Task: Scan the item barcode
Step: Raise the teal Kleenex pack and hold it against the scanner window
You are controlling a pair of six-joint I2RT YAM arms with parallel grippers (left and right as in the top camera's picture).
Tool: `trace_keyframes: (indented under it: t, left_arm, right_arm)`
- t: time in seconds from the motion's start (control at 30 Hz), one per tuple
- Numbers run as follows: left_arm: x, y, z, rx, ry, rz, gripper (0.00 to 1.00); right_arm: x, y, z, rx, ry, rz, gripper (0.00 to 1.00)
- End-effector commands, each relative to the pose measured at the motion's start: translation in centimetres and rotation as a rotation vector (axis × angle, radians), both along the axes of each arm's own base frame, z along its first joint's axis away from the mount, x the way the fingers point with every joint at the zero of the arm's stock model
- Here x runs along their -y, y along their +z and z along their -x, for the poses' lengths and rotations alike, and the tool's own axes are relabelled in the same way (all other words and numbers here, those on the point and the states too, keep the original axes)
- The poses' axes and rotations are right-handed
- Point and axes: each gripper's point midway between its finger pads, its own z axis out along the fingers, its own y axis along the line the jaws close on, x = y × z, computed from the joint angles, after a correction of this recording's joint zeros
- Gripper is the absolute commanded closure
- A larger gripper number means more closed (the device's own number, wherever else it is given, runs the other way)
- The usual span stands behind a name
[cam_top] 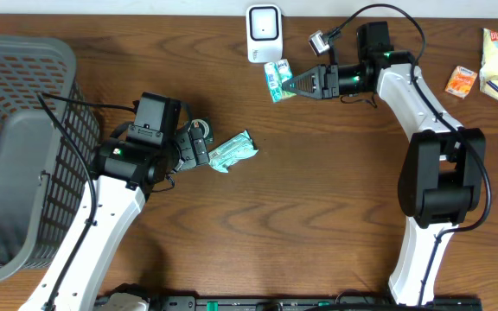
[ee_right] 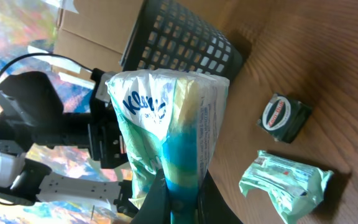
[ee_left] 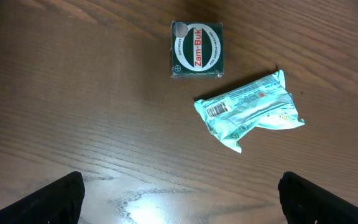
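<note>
Overhead showed the right claw [cam_top: 296, 85] clenched on a tissue pack [cam_top: 277, 79], on the near side of the scanner [cam_top: 264, 33]; the scan seemed pending. The left claw [cam_top: 195, 145] hung released by a packet [cam_top: 233, 151] on the bench [cam_top: 318, 216].

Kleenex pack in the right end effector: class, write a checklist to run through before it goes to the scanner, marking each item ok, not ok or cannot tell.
1. Kleenex pack gripped by the right end effector: ok, jaws shut on it.
2. Pack near the scanner: ok, just below it.
3. Barcode turned toward the scanner: cannot tell, no barcode shows on the pack.
4. Gap between pack and scanner free: ok, nothing lies there.
5. Left end effector out of the way: ok, open above the green packet.
</note>
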Motion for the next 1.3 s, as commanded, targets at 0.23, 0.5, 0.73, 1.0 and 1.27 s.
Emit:
trace_keyframes:
  t: [0.23, 0.5, 0.73, 1.0, 1.27]
  left_arm:
    - [0.0, 0.5, -0.2, 0.012, 0.003, 0.002, 0.02]
    - [0.0, 0.5, -0.2, 0.013, 0.003, 0.002, 0.02]
    - [0.0, 0.5, -0.2, 0.013, 0.003, 0.002, 0.02]
    - [0.0, 0.5, -0.2, 0.012, 0.003, 0.002, 0.02]
    - [0.0, 0.5, -0.2, 0.013, 0.003, 0.002, 0.02]
  right_arm:
    - [-0.1, 1.6, 0.4, 0.038, 0.022, -0.052, 0.99]
    - [-0.3, 0.4, 0.1, 0.039, 0.002, 0.012, 0.99]
    - [-0.6, -4.9, -1.0, -0.016, -0.095, 0.332, 0.99]
    - [7.1, -14.1, -4.5, 0.049, -0.501, 1.305, 0.99]
    - [6.9, -8.0, -10.9, 0.725, -0.647, 1.718, 0.99]
